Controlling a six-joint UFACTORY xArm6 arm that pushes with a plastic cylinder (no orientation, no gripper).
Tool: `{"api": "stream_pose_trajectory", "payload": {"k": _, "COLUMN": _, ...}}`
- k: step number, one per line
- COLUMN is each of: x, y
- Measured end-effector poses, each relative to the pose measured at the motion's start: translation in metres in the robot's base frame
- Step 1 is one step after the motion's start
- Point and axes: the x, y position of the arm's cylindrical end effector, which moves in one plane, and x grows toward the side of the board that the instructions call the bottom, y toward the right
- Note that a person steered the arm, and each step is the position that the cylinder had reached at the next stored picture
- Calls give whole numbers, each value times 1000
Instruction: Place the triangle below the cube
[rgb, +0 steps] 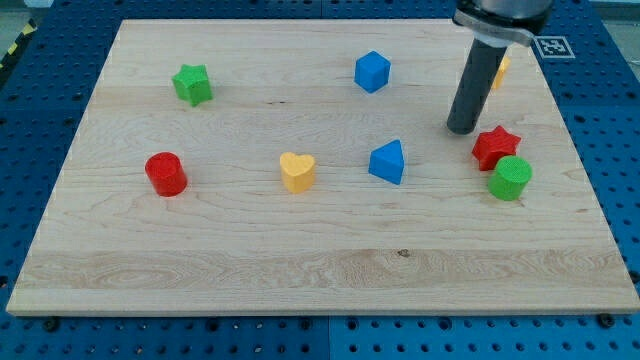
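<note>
The blue triangle (387, 162) lies on the wooden board right of centre. The blue cube (372, 71) sits above it, near the view's top. My tip (461, 128) rests on the board to the right of the triangle and a little higher, about a block's width from it, and just left of the red star (495, 147). The tip touches no block.
A green star (192, 84) is at the upper left, a red cylinder (166, 174) at the left, a yellow heart (297, 171) left of the triangle. A green cylinder (510, 178) touches the red star. A yellow block (500, 70) is partly hidden behind the rod.
</note>
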Motion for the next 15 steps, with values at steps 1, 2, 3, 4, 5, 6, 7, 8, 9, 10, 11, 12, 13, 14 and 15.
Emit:
{"api": "stream_pose_trajectory", "payload": {"k": 1, "x": 25, "y": 0}}
{"api": "stream_pose_trajectory", "payload": {"k": 2, "x": 55, "y": 0}}
{"api": "stream_pose_trajectory", "payload": {"k": 3, "x": 85, "y": -11}}
{"api": "stream_pose_trajectory", "payload": {"k": 4, "x": 98, "y": -37}}
{"api": "stream_pose_trajectory", "payload": {"k": 5, "x": 91, "y": -69}}
{"api": "stream_pose_trajectory", "payload": {"k": 6, "x": 29, "y": -66}}
{"api": "stream_pose_trajectory", "payload": {"k": 7, "x": -12, "y": -60}}
{"api": "stream_pose_trajectory", "payload": {"k": 8, "x": 21, "y": -60}}
{"api": "stream_pose_trajectory", "payload": {"k": 9, "x": 65, "y": -65}}
{"api": "stream_pose_trajectory", "payload": {"k": 10, "x": 82, "y": -98}}
{"api": "stream_pose_trajectory", "payload": {"k": 11, "x": 45, "y": -124}}
{"api": "stream_pose_trajectory", "payload": {"k": 12, "x": -14, "y": -90}}
{"api": "stream_pose_trajectory", "payload": {"k": 13, "x": -20, "y": -81}}
{"api": "stream_pose_trajectory", "payload": {"k": 14, "x": 9, "y": -81}}
{"api": "stream_pose_trajectory", "payload": {"k": 15, "x": 0, "y": -38}}
